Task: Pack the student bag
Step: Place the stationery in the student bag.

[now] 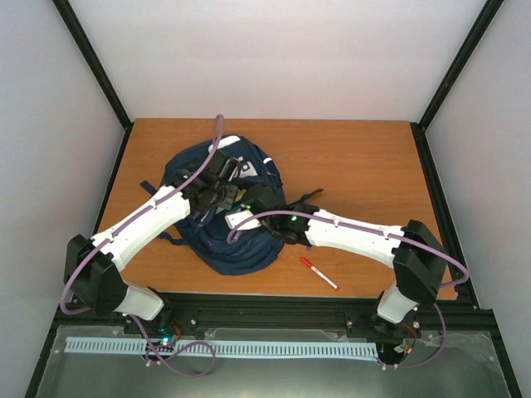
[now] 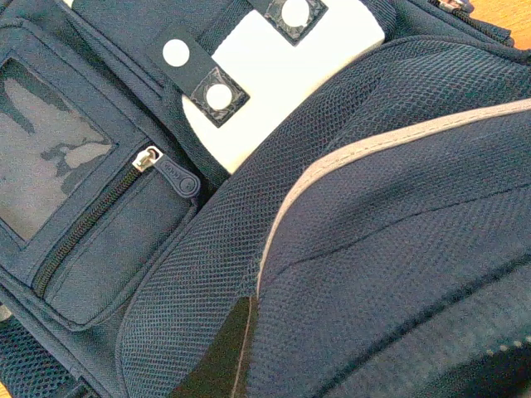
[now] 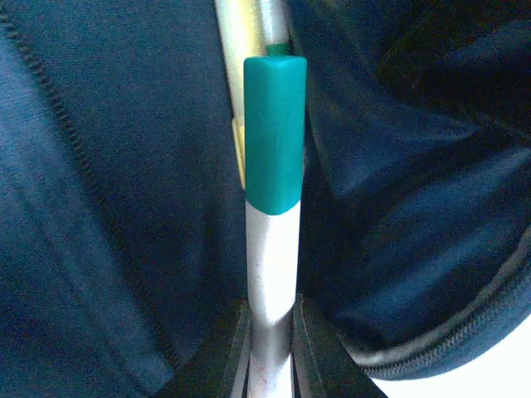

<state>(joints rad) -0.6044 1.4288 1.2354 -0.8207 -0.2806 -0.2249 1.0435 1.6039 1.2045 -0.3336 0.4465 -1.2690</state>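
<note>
The student bag (image 1: 236,253), navy with a white front patch (image 2: 282,83), lies flat mid-table. My left gripper (image 1: 222,176) sits on its upper part. In the left wrist view only a dark sliver of that gripper (image 2: 228,348) shows, shut on the mesh flap with grey piping (image 2: 348,153). My right gripper (image 1: 253,201) reaches in from the right. It (image 3: 271,348) is shut on a white marker with a teal cap (image 3: 274,133), which points into the bag's dark fabric folds (image 3: 124,207). A grey pen (image 3: 270,21) lies just beyond the cap.
A red-capped white pen (image 1: 318,272) lies on the wooden table (image 1: 365,166) to the right of the bag, near the front edge. A zipped pocket with its pull (image 2: 148,157) sits beside the white patch. Black frame posts stand at the table's corners.
</note>
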